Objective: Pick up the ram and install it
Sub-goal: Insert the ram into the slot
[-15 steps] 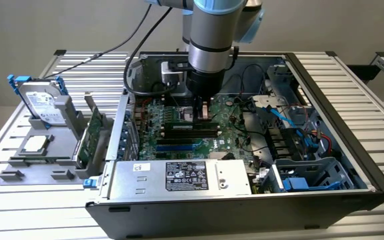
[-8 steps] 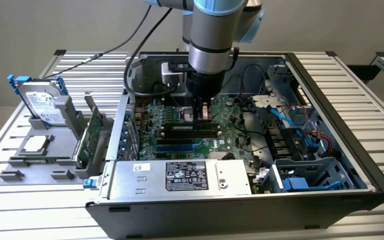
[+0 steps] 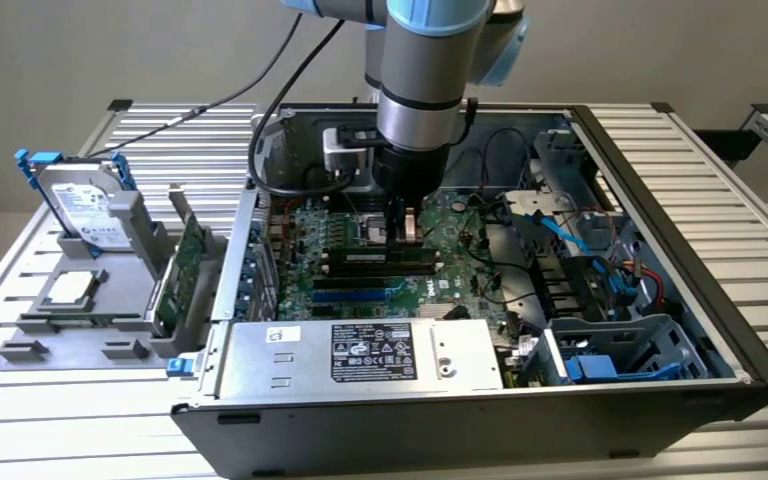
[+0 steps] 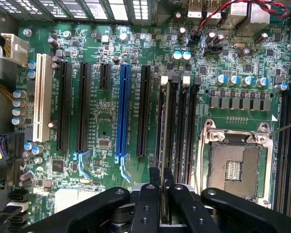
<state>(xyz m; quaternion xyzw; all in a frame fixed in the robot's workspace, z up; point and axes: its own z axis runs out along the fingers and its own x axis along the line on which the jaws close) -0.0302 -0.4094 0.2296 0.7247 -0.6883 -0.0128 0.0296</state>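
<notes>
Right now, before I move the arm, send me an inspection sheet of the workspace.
Surface: slatted metal table carrying an open computer case.
Job's things: ram edge-on in the tool, over the memory slots beside the empty CPU socket; seating cannot be told.
Clutter: grey fixture holding a hard drive and an expansion card.
Grippers: tool shut on the ram.
Cables: black cables off the arm; blue cable inside the case.
Surroundings: plain wall.
</notes>
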